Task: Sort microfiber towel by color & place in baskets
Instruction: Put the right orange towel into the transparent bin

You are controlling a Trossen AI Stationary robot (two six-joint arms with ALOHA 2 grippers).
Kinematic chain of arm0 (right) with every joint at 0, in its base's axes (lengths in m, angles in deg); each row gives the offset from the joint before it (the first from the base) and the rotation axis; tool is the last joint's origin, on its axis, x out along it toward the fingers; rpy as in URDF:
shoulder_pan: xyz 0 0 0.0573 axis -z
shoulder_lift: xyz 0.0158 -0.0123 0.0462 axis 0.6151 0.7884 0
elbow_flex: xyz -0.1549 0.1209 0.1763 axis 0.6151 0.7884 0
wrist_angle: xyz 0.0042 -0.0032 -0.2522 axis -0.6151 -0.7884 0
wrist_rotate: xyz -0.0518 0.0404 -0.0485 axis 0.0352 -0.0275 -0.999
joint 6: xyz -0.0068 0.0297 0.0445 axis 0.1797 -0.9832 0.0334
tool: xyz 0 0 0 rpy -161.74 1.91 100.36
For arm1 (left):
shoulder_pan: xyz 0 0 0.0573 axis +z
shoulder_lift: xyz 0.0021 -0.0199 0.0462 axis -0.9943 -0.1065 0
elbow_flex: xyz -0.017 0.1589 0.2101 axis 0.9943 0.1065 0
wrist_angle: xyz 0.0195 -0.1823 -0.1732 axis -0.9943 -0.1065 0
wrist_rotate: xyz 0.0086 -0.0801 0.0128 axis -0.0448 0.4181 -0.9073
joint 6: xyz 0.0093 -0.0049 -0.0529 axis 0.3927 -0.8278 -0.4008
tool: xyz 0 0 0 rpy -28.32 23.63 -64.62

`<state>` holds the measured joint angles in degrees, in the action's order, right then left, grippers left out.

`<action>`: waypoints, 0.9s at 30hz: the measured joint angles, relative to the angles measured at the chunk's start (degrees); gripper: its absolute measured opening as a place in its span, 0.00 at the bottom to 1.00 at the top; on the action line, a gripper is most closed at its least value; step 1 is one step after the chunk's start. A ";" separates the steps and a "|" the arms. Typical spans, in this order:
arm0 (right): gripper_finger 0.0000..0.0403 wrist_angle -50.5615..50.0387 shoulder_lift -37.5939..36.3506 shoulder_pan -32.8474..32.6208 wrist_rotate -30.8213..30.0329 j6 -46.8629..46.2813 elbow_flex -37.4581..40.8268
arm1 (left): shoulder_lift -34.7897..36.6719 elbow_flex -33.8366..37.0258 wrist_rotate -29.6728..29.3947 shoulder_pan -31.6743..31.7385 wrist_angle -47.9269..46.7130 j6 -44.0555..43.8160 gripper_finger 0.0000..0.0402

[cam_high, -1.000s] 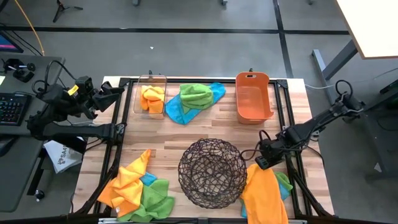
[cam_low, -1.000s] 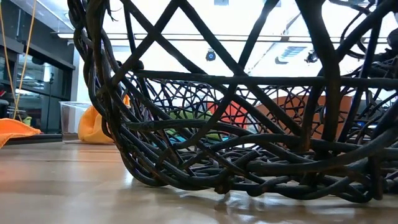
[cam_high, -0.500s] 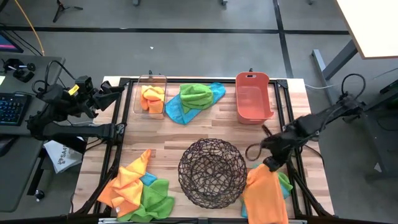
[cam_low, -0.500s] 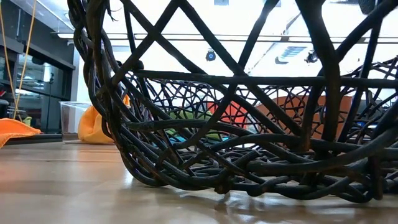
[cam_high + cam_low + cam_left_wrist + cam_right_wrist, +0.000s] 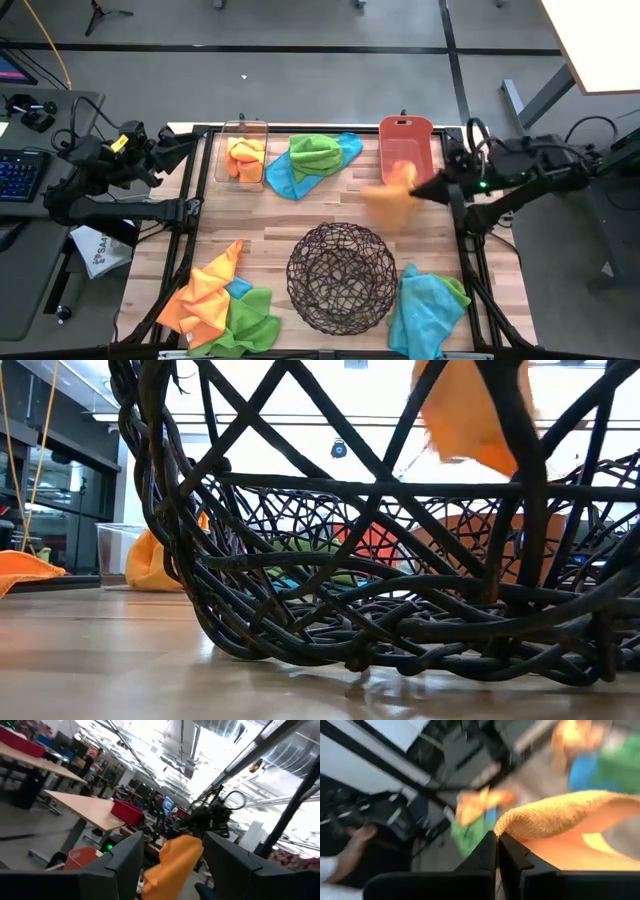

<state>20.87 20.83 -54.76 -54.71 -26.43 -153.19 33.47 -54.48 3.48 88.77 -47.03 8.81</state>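
My right gripper [image 5: 425, 188] is up over the table's right half, just near the salmon-orange bin [image 5: 406, 152], shut on an orange towel [image 5: 392, 197] that shows blurred. The low view shows this towel [image 5: 472, 412] high above the wire-mesh bowl [image 5: 340, 277]. My left gripper [image 5: 190, 145] waits open at the far left corner, beside the clear bin [image 5: 244, 150], which holds an orange towel [image 5: 245, 160]. A green towel [image 5: 316, 153] lies on a blue one [image 5: 290, 178] at the far middle. My right gripper pinches a folded edge [image 5: 516, 827] of the orange towel between its two shut fingers [image 5: 487, 851]. The fingers point at a downward slant toward the table's left. The towel is lifted clear of the table and trails out from the fingertips.
A heap of orange, green and blue towels [image 5: 220, 303] lies at the near left. A blue towel [image 5: 425, 310] over a green one [image 5: 457, 292] lies at the near right. The wire-mesh bowl stands at the near middle. Bare wood shows between the bowl and the far bins.
My right gripper has shut on the orange towel atop the near-right heap, risen and swung toward the far edge, up to the salmon-orange bin. The towel is lifted clear; the blue and green towels beneath it stayed and now lie uncovered.
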 joint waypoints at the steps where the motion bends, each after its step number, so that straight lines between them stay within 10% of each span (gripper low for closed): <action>1: 0.00 1.89 1.42 1.31 -0.30 3.04 -0.45 | -0.03 0.00 -0.30 0.00 0.52 0.60 0.49; 13: 0.00 31.42 24.06 17.28 8.81 23.00 -0.41 | -2.67 0.02 -0.44 0.00 17.73 11.67 0.49; 27: 0.00 86.59 45.86 26.23 23.80 19.46 -0.38 | -3.37 0.02 -0.43 0.00 18.96 12.66 0.49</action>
<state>107.47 66.69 -28.53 -30.91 -6.97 -153.58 30.10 -54.46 3.05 88.77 -28.06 21.46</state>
